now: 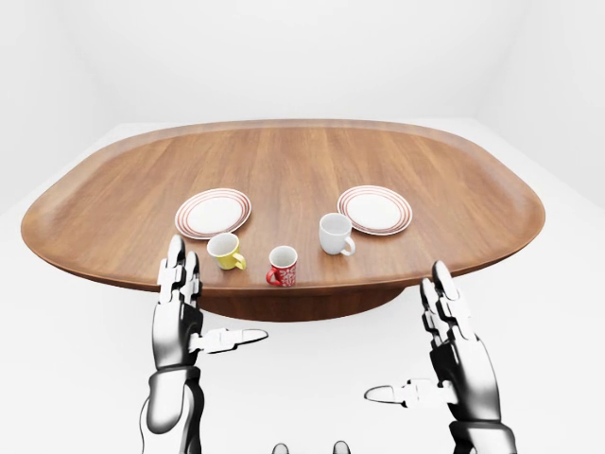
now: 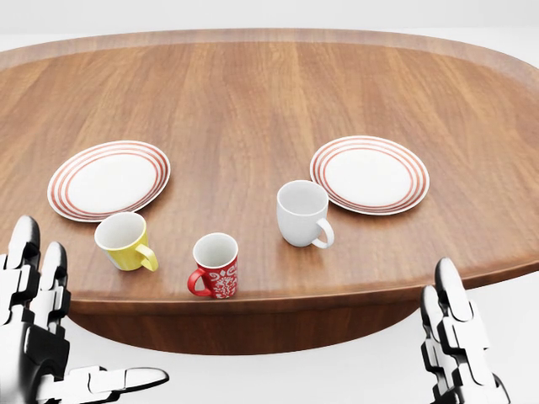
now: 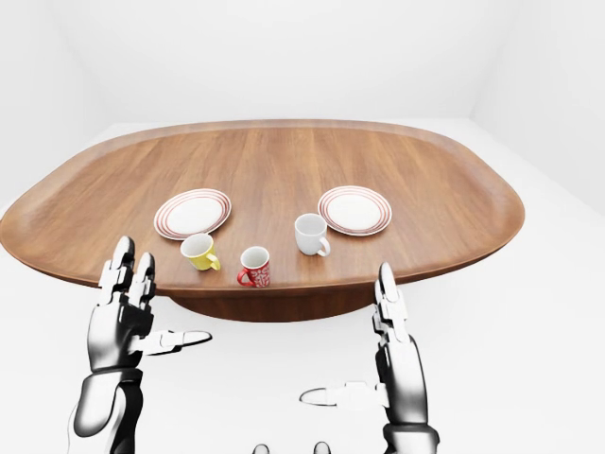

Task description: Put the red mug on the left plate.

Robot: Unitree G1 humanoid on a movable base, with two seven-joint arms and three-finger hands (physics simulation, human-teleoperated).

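Observation:
The red mug (image 2: 216, 266) with a white pattern stands upright near the table's bottom edge in the head view, handle to the left. The left plate (image 2: 109, 179), white with red rings, lies up and left of it. My left hand (image 2: 59, 358) hangs open at the bottom left, below the table edge, fingers up and thumb out. My right hand (image 2: 455, 337) is open at the bottom right, also off the table. Neither touches anything. The left-eye view shows both hands, the left hand (image 1: 203, 317) and the right hand (image 1: 425, 355), below the table rim.
A yellow mug (image 2: 125, 241) stands between the red mug and the left plate. A white mug (image 2: 304, 214) sits right of the red mug, beside a second ringed plate (image 2: 370, 174). The oval wooden table (image 2: 269, 93) stretches towards the top of the head view.

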